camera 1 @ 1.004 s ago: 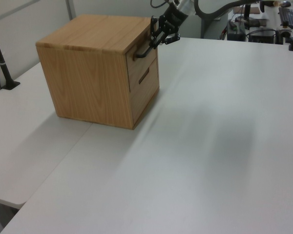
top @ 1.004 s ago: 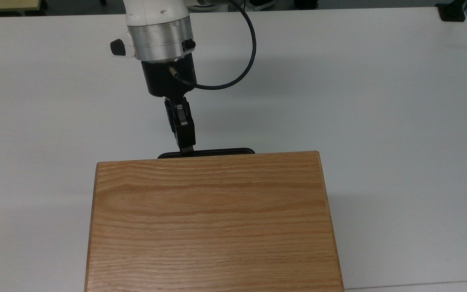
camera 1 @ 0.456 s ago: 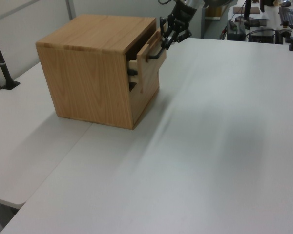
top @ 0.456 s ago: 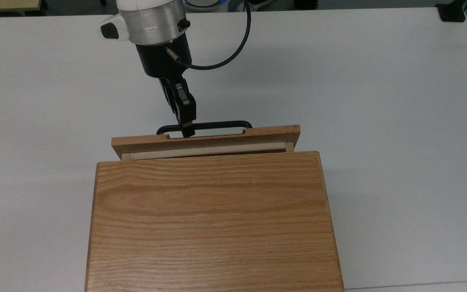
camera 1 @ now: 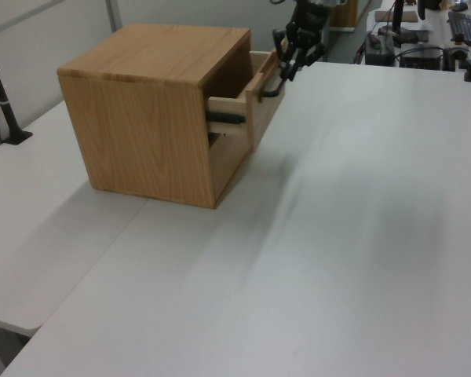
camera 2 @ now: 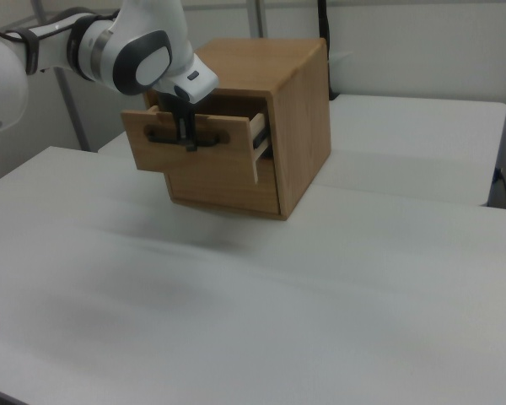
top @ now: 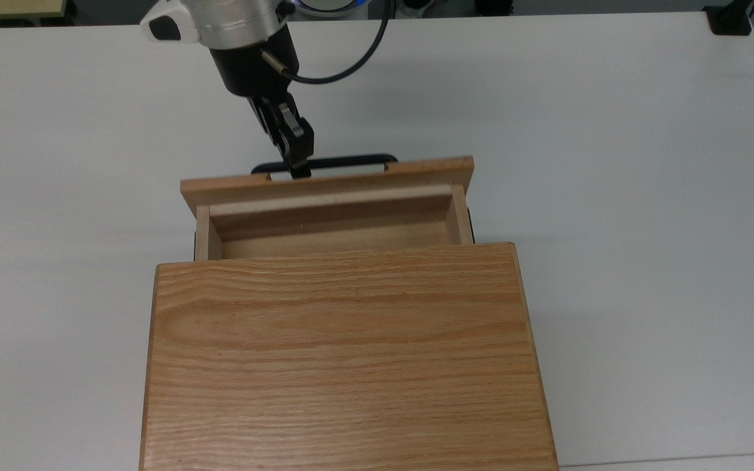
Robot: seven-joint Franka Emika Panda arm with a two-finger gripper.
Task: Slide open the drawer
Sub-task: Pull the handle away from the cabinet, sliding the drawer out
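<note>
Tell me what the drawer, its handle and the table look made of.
Drawer: wood, oak by its grain, paler and matte inside. Handle: thin black bar, likely painted metal, though plastic is possible. Table: smooth white matte top, probably laminate.

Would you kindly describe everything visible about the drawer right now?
The drawer is a light oak tray with pale wood inside and a wider front panel bearing a long black bar handle. It sits partly slid out of the wooden cabinet, level, nothing visible inside. The gripper is closed on the handle.
</note>
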